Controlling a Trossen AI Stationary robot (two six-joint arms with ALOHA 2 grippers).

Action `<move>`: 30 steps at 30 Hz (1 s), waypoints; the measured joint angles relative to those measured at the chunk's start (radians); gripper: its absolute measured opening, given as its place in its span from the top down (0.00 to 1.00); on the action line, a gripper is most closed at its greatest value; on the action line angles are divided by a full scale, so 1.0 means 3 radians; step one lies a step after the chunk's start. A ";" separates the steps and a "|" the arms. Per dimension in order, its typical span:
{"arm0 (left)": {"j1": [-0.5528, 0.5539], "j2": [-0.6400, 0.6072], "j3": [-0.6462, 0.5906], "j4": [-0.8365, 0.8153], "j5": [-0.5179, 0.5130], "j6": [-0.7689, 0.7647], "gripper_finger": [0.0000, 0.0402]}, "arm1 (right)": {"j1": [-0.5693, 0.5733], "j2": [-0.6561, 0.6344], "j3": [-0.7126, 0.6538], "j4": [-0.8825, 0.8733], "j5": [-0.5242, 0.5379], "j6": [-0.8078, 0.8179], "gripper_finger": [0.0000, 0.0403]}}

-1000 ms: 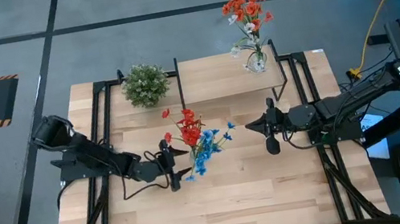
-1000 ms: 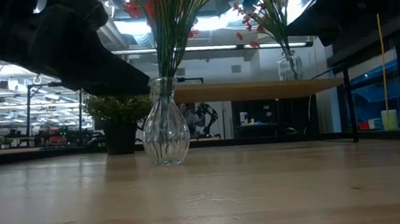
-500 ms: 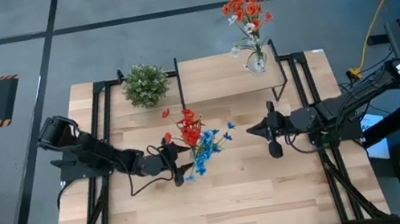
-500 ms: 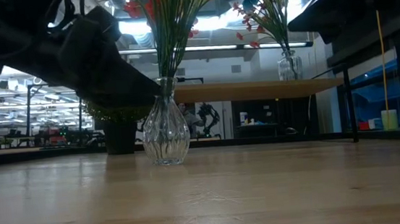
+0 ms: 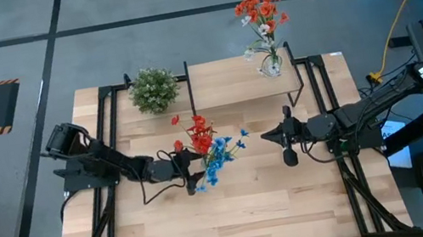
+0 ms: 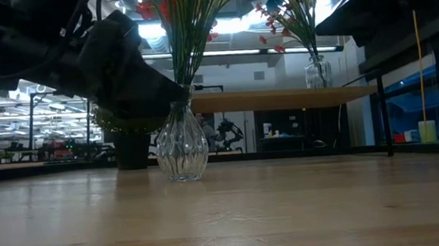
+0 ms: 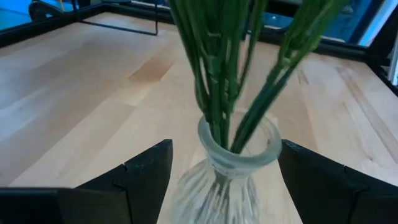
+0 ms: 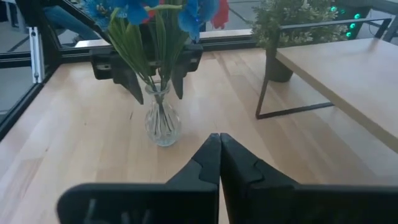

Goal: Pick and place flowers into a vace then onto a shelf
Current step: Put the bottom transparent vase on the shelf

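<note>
Your left end effector (image 7: 217,180) stands with its fingers spread wide on either side of the neck of the glass vase (image 6: 181,146), not yet clamped on it. That vase sits near the middle of the counter (image 5: 235,209), and the flowers (image 5: 208,149), red and blue sprays on green stems, already stand in it, so you can judge the filling step finished for this bunch. What is left is the lift: the vase has to go up onto the shelf (image 5: 227,81) along the counter's far edge. A second vase of flowers (image 5: 263,28) already stands at the shelf's right end, so half of the job looks done. You have bare board to the left of it. A potted plant (image 5: 154,89) sits on the counter just off the shelf's left end. Your right end effector (image 8: 219,146) waits clenched and empty toward the counter's right edge.
</note>
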 joint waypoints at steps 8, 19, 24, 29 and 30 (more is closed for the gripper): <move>0.0035 0.0000 0.0000 0.0006 0.0008 0.0000 0.32 | 0.0000 0.0000 0.0000 0.0000 0.0001 -0.0006 0.98; 0.0035 0.0050 0.0000 0.0002 -0.0005 0.0007 0.48 | 0.0000 0.0000 -0.0001 -0.0003 0.0000 -0.0018 0.98; 0.0051 0.0115 0.0004 0.0029 -0.0014 0.0016 0.53 | -0.0001 -0.0001 -0.0001 -0.0007 0.0000 -0.0018 0.98; 0.0059 0.0132 0.0004 0.0142 -0.0014 0.0104 0.61 | -0.0001 -0.0001 -0.0001 -0.0022 0.0000 -0.0015 0.98; 0.0059 0.0132 0.0004 0.0152 -0.0016 0.0119 0.63 | -0.0001 -0.0001 -0.0001 -0.0024 0.0000 -0.0014 0.98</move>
